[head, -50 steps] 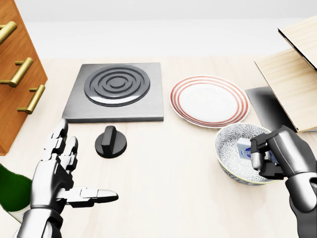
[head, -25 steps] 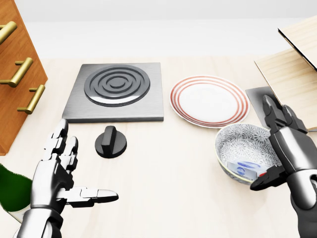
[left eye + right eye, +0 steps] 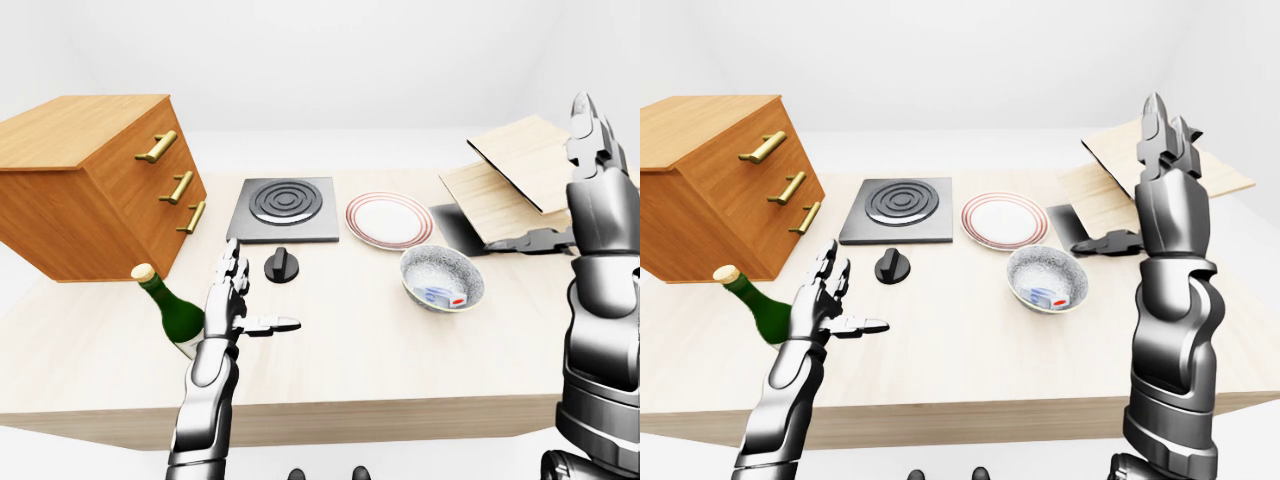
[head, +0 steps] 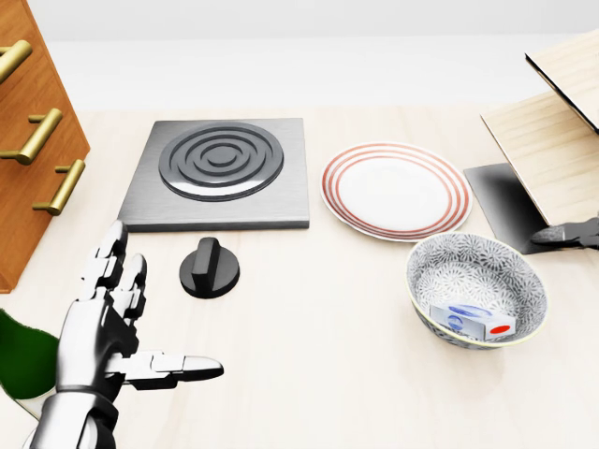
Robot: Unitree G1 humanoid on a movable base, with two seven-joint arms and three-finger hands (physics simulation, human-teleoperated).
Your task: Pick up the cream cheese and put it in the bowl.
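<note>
The cream cheese, a small white box with blue and red marks, lies inside the patterned bowl at the lower right of the head view. My right hand is open and empty. It is raised high above the table to the right of the bowl, fingers pointing up and thumb stretched towards the left. Only its thumb tip shows in the head view. My left hand is open and empty, hovering over the table at the lower left.
A grey stove plate with a black knob below it lies left of a red-rimmed plate. A wooden drawer cabinet and a green bottle stand at the left. Wooden boards on a dark base stand at the right.
My right hand let the cream cheese go into the bowl, opened, and rose up and away to the right. The left hand has not moved.
</note>
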